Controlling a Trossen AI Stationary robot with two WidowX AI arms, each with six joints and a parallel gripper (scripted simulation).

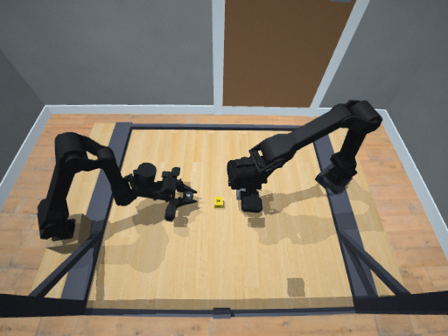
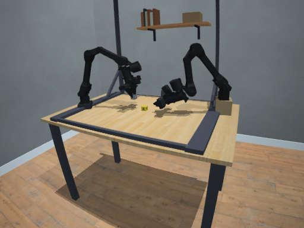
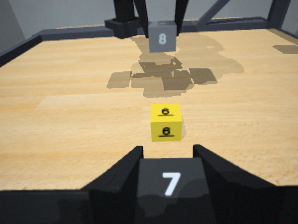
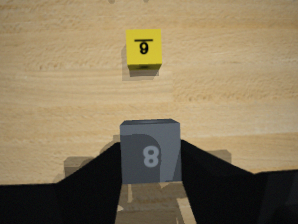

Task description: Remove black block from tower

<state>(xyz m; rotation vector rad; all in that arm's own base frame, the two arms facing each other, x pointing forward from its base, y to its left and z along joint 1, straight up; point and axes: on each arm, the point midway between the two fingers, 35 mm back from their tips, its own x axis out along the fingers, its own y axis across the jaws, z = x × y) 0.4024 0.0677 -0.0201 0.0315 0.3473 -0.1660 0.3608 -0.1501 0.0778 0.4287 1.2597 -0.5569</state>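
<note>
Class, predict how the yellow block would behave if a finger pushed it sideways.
The yellow block would probably slide rather than roll, since its faces are flat. Being as wide as tall, it seems unlikely to tip if pushed low.
</note>
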